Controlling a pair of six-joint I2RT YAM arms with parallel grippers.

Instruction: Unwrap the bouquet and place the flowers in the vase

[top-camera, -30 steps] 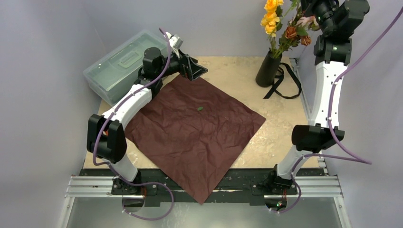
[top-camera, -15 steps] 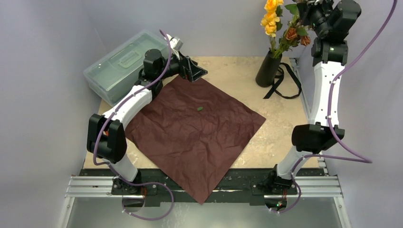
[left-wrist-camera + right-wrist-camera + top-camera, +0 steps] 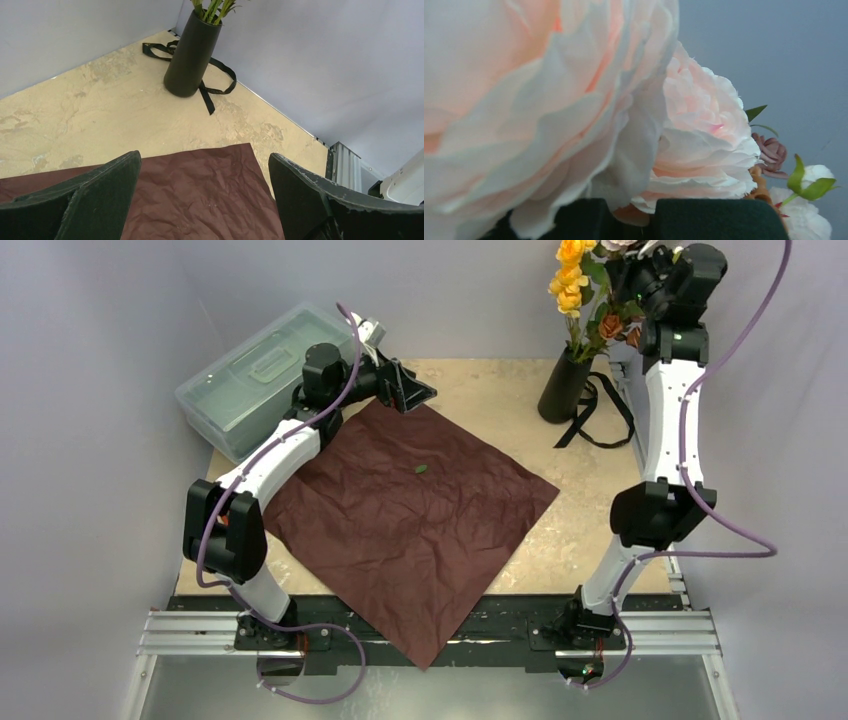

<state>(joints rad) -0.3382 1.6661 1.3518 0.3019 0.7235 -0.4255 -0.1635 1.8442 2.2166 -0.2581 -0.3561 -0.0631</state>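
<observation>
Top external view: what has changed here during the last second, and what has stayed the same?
The right arm swung its wrist leftward in the view, carrying the shut right fingers in among the flowers; its elbow shifted left slightly too. Nothing was visibly taken or released. The left arm, the open left fingers, the vase, maroon paper, ribbon and box stayed put.

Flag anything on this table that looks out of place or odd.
A small green leaf lies loose mid-sheet on the crumpled maroon wrapping paper, whose near corner overhangs the table edge. A black ribbon sprawls untied around the tall matte black vase.
</observation>
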